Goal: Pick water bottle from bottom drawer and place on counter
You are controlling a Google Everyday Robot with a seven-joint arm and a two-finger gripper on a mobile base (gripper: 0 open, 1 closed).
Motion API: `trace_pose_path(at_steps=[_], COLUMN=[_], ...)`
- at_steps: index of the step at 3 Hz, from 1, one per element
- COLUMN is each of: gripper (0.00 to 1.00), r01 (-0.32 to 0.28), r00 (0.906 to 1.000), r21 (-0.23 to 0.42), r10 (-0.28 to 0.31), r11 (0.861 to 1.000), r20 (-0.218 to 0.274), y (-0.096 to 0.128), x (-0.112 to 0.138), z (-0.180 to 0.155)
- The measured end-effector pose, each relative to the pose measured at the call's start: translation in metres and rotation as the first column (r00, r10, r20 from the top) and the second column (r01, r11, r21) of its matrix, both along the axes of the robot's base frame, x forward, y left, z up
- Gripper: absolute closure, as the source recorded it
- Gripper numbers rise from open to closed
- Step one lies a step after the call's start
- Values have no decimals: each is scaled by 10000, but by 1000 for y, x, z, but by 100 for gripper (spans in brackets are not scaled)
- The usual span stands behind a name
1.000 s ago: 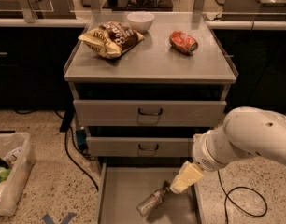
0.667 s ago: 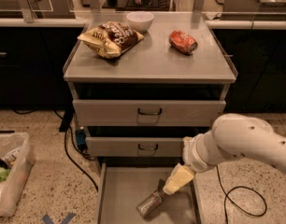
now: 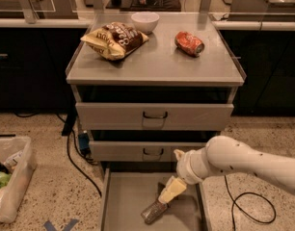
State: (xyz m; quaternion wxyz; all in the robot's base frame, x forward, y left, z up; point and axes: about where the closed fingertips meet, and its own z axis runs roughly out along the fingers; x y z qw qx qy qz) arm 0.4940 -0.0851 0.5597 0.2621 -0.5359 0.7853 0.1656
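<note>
My claw [image 3: 170, 190] has eased left onto the unmoved water bottle [image 3: 154, 211] in the bottom drawer [image 3: 123, 201], below the bench's [image 3: 157, 64] front edge. How far open it is, I cannot tell. The grasp looks next.

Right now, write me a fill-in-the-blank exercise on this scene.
1. The water bottle lies on its ___ in the open bottom drawer.
2. The gripper hangs low over that drawer, close to the ___.
3. On the counter, the crushed soda can is ___ in colour.
Missing words: side; water bottle; red.
</note>
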Motion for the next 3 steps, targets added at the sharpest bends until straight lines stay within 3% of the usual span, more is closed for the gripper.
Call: trace_pose_path(at_steps=[1, 2, 3], gripper=[0, 0, 0], r01=[71, 199, -294], r00=[9995, 9995, 9995], r21=[-634, -674, -503], r10=[-52, -181, 301], r11=[9980, 9975, 9983], r20=[303, 274, 129], y=[-23, -29, -18], x=[8, 9, 4], z=[-33, -34, -46])
